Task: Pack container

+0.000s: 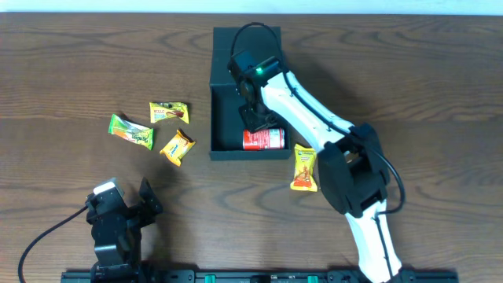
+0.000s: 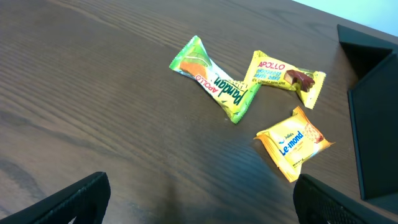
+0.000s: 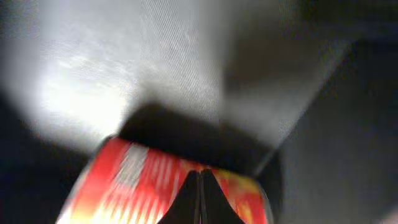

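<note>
Blurred container, cropped red can

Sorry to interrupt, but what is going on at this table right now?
The right arm reaches into the open box, its gripper shut over a red can lying inside. The left gripper sits open and empty near three packets; another packet lies right of the box.
</note>
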